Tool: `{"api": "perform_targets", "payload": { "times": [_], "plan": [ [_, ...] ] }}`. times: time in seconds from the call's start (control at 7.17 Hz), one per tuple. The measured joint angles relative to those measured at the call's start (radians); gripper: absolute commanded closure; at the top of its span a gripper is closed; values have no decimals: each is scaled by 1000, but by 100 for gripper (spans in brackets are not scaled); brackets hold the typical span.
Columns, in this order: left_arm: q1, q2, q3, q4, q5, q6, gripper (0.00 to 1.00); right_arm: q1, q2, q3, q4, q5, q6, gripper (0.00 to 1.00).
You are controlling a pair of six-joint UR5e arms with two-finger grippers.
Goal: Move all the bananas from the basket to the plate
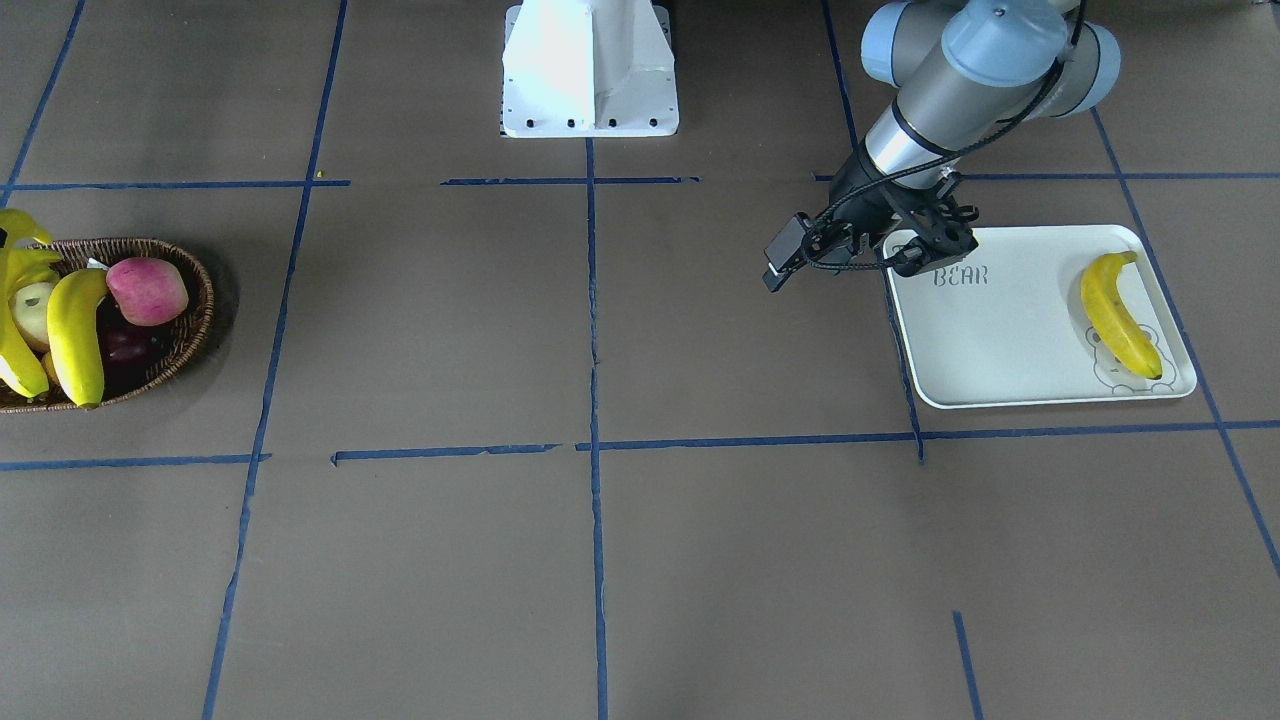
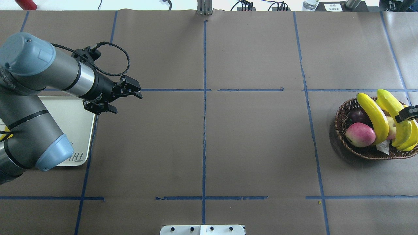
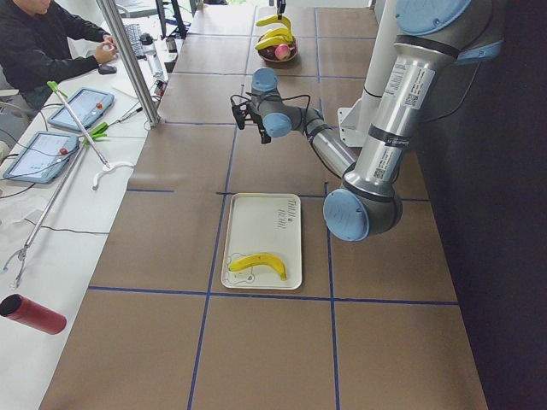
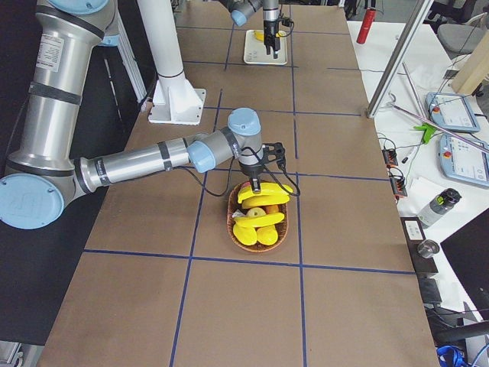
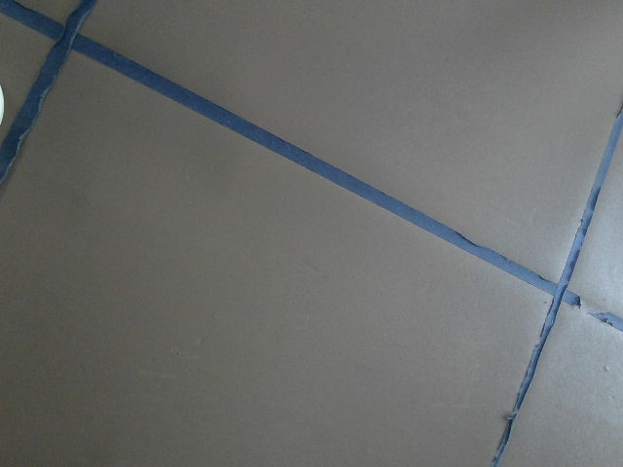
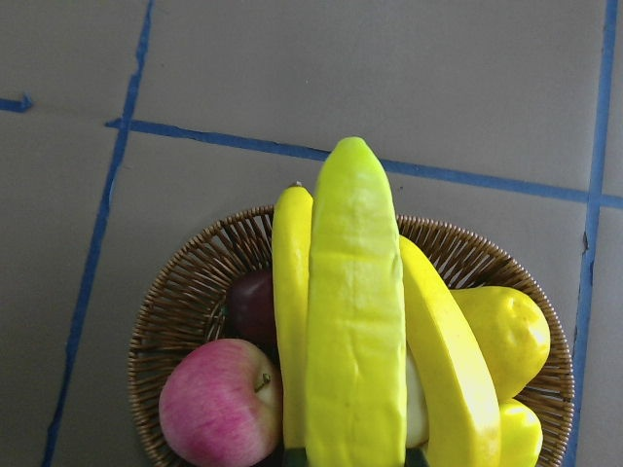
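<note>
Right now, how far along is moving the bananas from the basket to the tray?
Done: one bright-yellow curved banana lies on the pale rectangular tray. In hand: the right claw holds a second banana above the brown wicker basket. Remaining: two more bananas there; the left claw is open, empty.

The left gripper (image 1: 932, 250) hangs over the bare table beside the plate's corner printed BEAR, fingers apart and empty. A banana (image 1: 1118, 315) lies at the plate's other end, across the bear outline. Well apart, the wicker basket (image 1: 190, 320) holds more bananas (image 1: 75, 335), a pink-red apple (image 1: 147, 290) and, at the picture's edge, a raised banana (image 1: 22, 232).
</note>
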Motion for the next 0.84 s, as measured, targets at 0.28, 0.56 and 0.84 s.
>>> {"api": "perform_targets", "payload": {
  "times": [0.28, 0.56, 0.84],
  "plan": [
    [4, -12, 1, -4, -1, -1, 1, 33, 46, 54, -1, 91, 43, 99],
    [9, -34, -1, -41, -3, -26, 1, -58, 216, 60, 3, 133, 331, 99],
    [10, -41, 7, -223, -3, -151, 1, -233, 428, 60, 4, 75, 637, 99]
  ]
}}
